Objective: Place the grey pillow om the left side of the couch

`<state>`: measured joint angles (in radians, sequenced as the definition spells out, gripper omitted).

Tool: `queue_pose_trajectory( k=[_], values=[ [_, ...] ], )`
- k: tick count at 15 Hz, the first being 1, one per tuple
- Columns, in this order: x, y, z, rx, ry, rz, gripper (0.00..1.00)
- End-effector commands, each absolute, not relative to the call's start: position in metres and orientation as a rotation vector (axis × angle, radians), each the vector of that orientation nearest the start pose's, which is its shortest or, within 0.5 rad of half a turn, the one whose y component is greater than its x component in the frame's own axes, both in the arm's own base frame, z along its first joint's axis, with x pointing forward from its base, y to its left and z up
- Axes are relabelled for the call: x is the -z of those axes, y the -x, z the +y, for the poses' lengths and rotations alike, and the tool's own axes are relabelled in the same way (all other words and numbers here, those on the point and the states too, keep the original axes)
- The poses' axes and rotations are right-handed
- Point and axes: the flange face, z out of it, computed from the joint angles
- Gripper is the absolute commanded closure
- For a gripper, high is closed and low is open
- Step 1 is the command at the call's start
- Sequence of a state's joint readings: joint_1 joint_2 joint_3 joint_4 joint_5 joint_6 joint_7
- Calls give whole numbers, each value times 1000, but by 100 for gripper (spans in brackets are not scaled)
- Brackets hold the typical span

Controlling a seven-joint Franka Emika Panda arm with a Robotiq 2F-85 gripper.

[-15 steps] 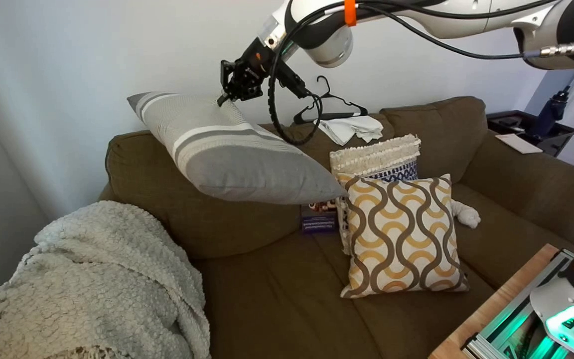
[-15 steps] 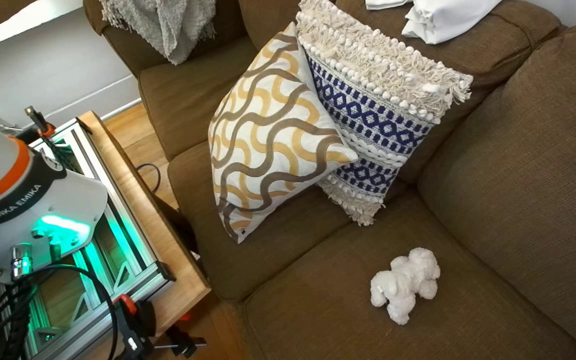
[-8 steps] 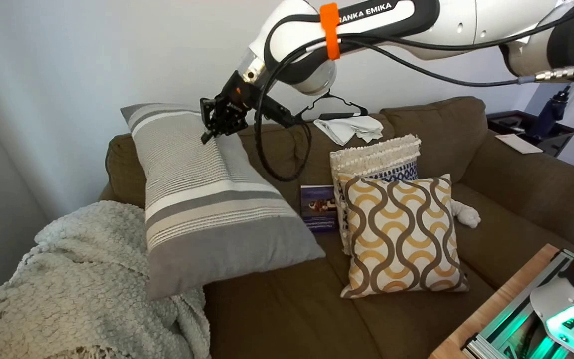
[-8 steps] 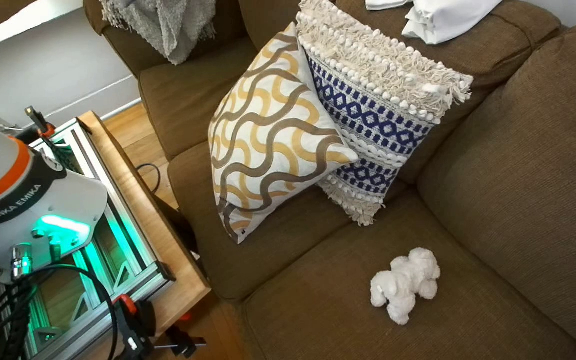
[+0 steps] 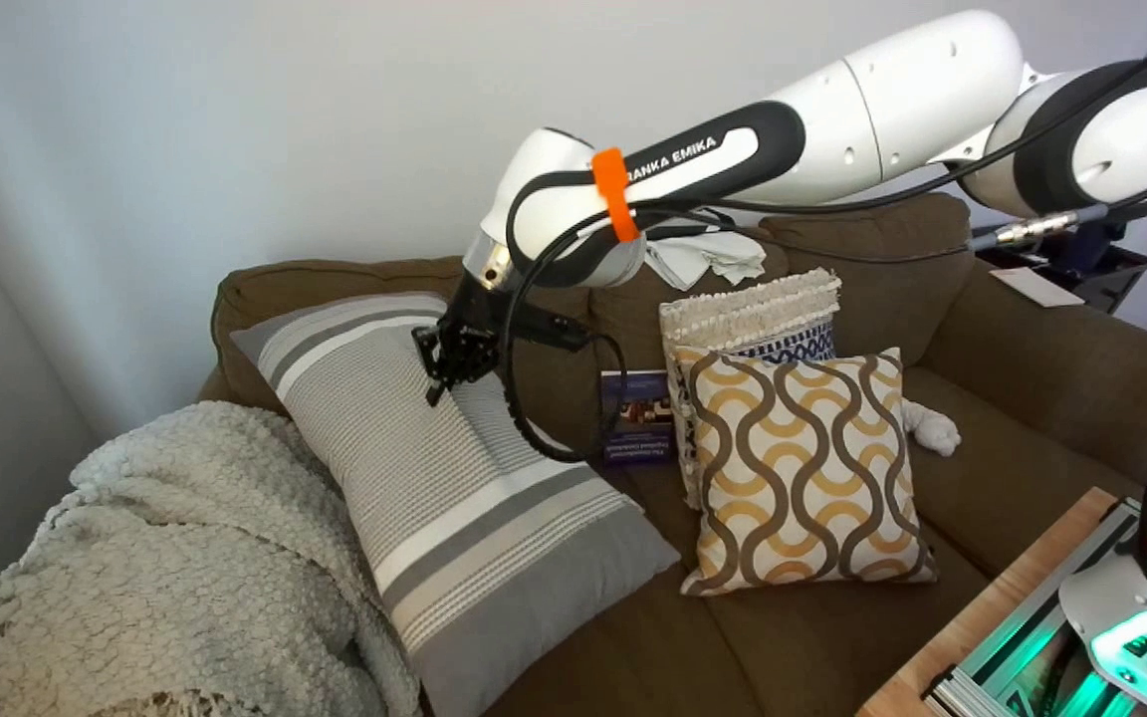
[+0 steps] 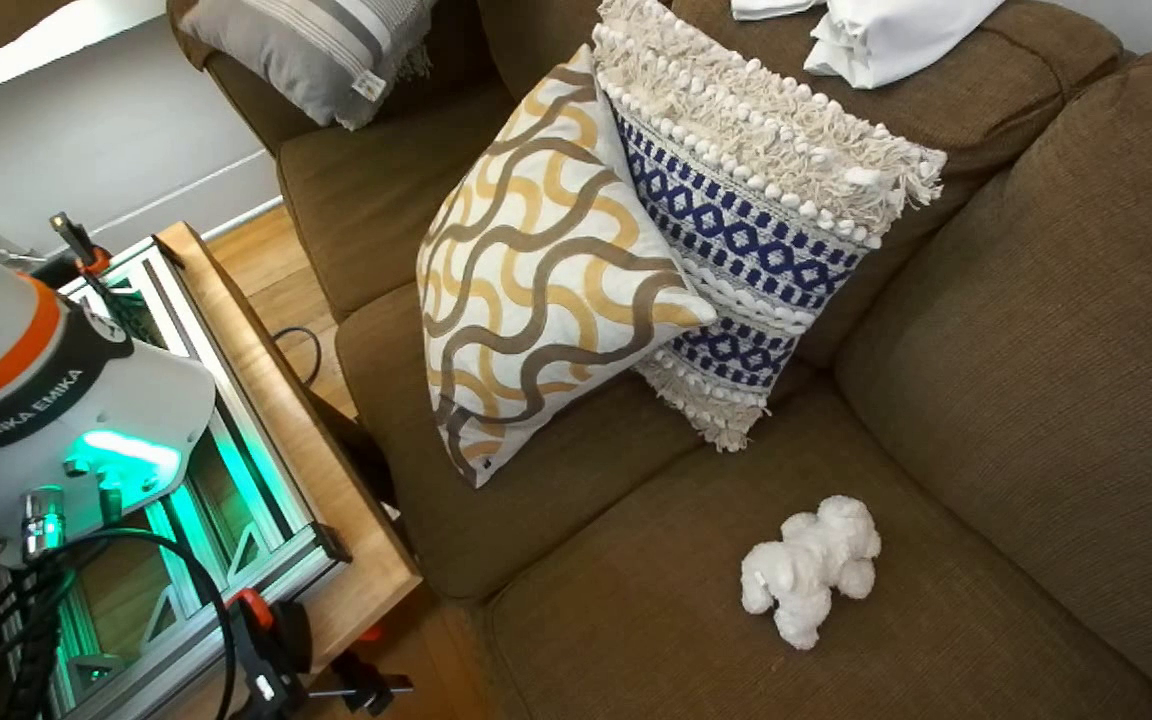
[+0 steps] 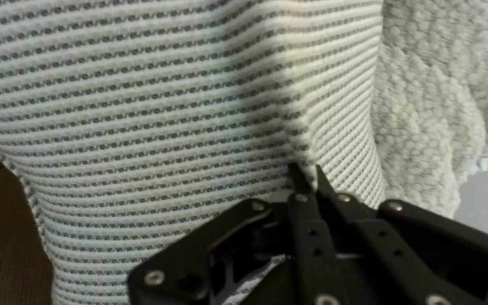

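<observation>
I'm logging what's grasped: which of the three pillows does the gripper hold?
The pale-striped grey pillow: the gripper pinches a fold of its fabric. The yellow-and-brown pillow and the fringed blue-and-white pillow sit apart from the gripper.

A ridge of the striped grey pillow [image 7: 142,106] is pinched between the fingers [image 7: 311,241], and most of the wrist view is filled by its ribbed cloth. A nubby cream blanket [image 7: 422,140] is seen at right, the brown couch [image 7: 2,237] at lower left.
</observation>
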<state>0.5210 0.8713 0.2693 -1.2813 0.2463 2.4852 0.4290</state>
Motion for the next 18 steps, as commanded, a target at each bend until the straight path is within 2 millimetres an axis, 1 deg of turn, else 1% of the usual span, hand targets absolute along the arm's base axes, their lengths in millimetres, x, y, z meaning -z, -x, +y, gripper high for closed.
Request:
queue_pose_trajectory(
  k=[1, 2, 4, 6, 7, 8, 9, 10, 11, 12, 13, 14, 15, 16, 17, 18],
  values=[
    [-231, -600, 512, -14, 2648, -85, 99],
    [-216, -600, 514, -63, 2655, -92, 99],
    [-192, -602, 514, -147, 2670, -106, 99],
    [-172, -603, 510, -234, 2706, -89, 99],
    [-166, -604, 509, -279, 2701, -86, 77],
    [-164, -605, 508, -299, 2698, -98, 69],
    [-168, -608, 508, -290, 2685, -103, 63],
    [-181, -614, 508, -258, 2682, -102, 56],
    [-192, -620, 509, -220, 2683, -96, 48],
    [-216, -627, 507, -144, 2678, -93, 41],
    [-235, -631, 506, -93, 2674, -98, 32],
    [-268, -636, 504, -5, 2687, -118, 25],
    [-292, -640, 503, 63, 2684, -131, 19],
    [-324, -641, 497, 134, 2718, -149, 10],
    [-349, -642, 492, 197, 2739, -166, 3],
    [-377, -643, 490, 285, 2740, -182, 0]
  ],
)
